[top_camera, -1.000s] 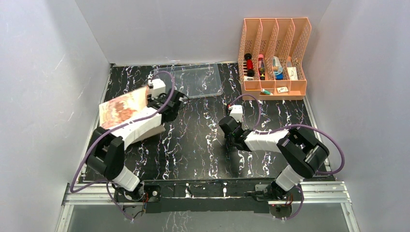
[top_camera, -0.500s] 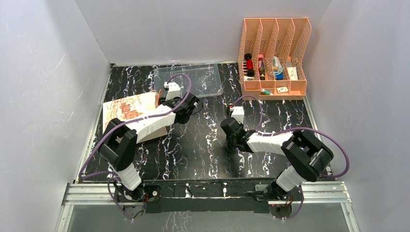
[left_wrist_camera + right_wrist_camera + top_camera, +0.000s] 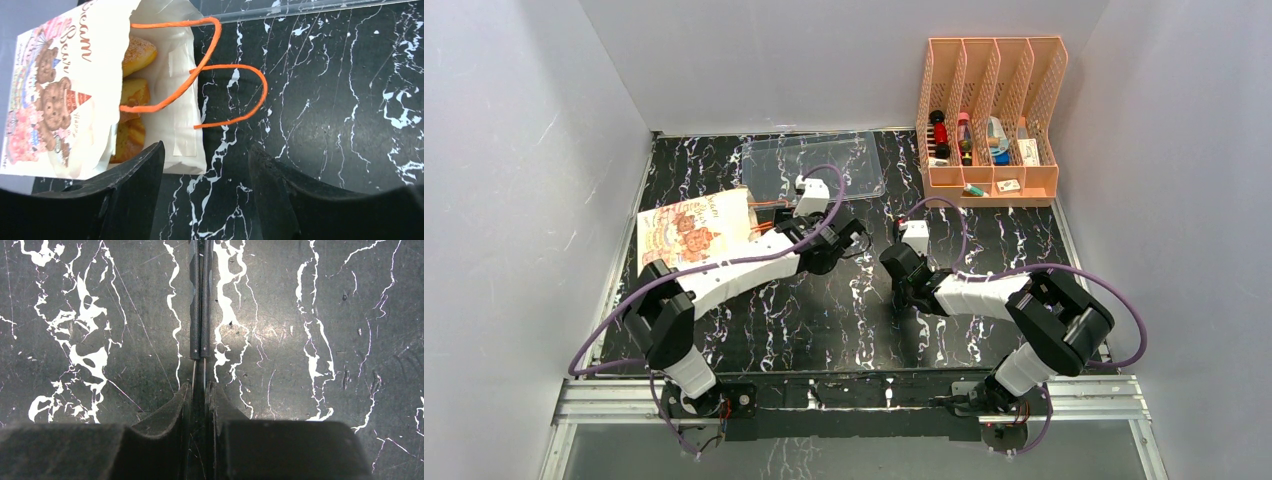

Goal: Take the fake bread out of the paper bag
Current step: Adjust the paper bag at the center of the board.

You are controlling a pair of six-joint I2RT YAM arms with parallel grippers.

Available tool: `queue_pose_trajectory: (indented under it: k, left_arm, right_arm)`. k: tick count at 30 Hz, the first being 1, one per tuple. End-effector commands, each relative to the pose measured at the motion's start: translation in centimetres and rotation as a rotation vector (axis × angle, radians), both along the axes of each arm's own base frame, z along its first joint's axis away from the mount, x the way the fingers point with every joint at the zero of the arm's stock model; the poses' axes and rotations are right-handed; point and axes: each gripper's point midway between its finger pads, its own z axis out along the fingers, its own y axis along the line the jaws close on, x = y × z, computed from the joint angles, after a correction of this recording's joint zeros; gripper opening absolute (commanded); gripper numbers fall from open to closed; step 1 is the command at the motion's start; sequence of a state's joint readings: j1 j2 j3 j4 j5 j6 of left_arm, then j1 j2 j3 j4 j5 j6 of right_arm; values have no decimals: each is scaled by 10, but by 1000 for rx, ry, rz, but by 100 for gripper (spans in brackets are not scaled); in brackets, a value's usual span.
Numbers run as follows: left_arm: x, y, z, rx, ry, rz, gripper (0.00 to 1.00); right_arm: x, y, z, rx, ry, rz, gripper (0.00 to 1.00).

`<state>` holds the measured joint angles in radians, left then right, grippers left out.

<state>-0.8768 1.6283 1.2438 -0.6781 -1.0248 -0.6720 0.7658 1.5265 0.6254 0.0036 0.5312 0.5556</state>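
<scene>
Black marble-patterned table (image 3: pixel 844 320), boxed in by plain grey walls, is carrying the following items.

Item 1: paper bag (image 3: pixel 692 228). It is lying flat on its side at the left rear of the table, with the printed bear picture facing up and the mouth facing right. Its orange cord handles (image 3: pixel 235 95) are sprawling out of the mouth onto the tabletop.

Item 2: fake bread (image 3: pixel 132 95). Golden-brown pieces are sitting inside the bag and showing just within the open mouth. Their number is impossible to tell.

Item 3: left gripper (image 3: pixel 205 155). It is hanging just beside the bag's mouth with its jaws spread wide, gripping nothing. The handles are lying beyond its fingertips (image 3: pixel 150 160).

Item 4: right gripper (image 3: pixel 200 270). It is pointing down at bare table right of centre, well apart from the bag. Its jaws are pressing together on a thin black-handled metal tool.

Item 5: clear plastic tray (image 3: pixel 824 165). It is resting at the rear centre, just behind the bag's mouth.

Item 6: peach desk organizer (image 3: pixel 989 110). It is standing at the rear right and holding small assorted objects.
</scene>
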Motion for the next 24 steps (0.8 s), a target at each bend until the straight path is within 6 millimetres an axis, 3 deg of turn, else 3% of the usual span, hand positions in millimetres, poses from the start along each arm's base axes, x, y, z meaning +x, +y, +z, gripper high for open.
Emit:
queue_pose_trajectory:
  k: [1, 10, 13, 18, 24]
  left_arm:
    - [-19, 14, 50, 47, -98, 35, 62]
    - [-40, 63, 76, 247, -180, 156, 73]
    - [-32, 71, 76, 296, -203, 185, 77]
    - [-24, 108, 71, 248, -228, 342, 79]
    - [-20, 116, 72, 280, -243, 360, 83]
  right_arm:
    - [1, 5, 11, 29, -18, 12, 0]
    - [1, 11, 16, 45, -21, 36, 0]
    - [1, 11, 15, 39, -18, 46, 0]
    - [0, 12, 17, 23, -28, 70, 0]
    - [-1, 30, 16, 16, -34, 140, 0]
